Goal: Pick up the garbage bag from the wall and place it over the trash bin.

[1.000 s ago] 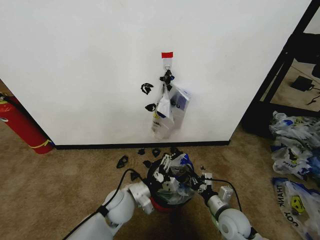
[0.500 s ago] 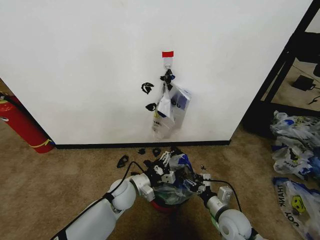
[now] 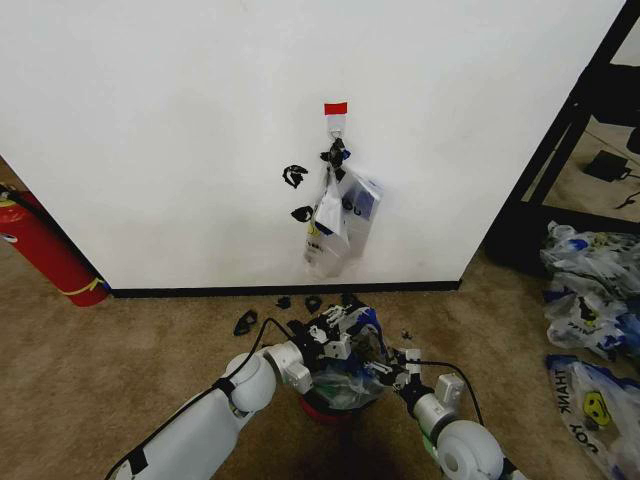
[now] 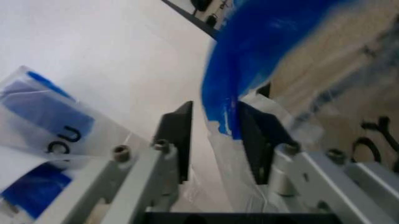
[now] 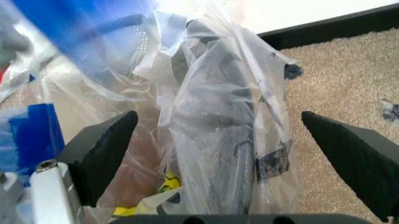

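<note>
Closing on the garbage bag (image 4: 227, 93) film, left jaws still apart; right jaws gape around crinkled plastic over the round trash bin (image 3: 325, 405).

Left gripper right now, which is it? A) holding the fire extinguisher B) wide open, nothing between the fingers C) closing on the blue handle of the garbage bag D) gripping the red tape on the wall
C: in the left wrist view the left gripper has its fingers closing on the blue handle of the garbage bag, at the trash bin in the head view.
</note>
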Robot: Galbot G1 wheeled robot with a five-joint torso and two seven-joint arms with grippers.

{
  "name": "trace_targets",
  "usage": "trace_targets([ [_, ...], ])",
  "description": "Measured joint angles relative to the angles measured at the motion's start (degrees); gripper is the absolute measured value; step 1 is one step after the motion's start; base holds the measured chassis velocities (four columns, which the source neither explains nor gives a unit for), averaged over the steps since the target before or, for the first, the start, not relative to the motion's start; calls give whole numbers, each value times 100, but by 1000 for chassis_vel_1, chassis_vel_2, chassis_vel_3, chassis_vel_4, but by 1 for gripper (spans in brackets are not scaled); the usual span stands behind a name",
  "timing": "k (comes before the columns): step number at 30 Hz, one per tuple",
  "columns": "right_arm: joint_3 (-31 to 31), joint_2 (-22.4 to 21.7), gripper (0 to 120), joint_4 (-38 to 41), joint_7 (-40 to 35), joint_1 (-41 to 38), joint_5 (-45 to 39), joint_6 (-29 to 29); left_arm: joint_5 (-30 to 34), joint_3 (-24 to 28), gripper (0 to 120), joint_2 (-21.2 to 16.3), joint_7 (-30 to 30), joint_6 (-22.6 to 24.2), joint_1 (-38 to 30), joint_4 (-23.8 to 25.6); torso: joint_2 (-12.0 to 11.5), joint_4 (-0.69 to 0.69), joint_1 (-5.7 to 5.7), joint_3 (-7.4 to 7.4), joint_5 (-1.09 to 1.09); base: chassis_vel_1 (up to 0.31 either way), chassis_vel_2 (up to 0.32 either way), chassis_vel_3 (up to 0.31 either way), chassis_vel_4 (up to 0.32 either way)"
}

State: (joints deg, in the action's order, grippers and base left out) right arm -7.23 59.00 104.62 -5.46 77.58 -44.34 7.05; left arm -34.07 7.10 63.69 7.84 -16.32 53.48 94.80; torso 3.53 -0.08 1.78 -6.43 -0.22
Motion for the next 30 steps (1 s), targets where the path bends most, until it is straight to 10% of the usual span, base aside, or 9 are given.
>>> trace_targets([
  [9,3,-5,98,-9,58,8,72,-27,376,-56,0,-39,-87,182,9,54,1,0,0,0,0,0,0,0,0],
  [30,-11,-21,23,152,215,75,12,-37,360,-62,0,9,-96,187,123,138,0,0,-1,0,1,0,0,0,0],
])
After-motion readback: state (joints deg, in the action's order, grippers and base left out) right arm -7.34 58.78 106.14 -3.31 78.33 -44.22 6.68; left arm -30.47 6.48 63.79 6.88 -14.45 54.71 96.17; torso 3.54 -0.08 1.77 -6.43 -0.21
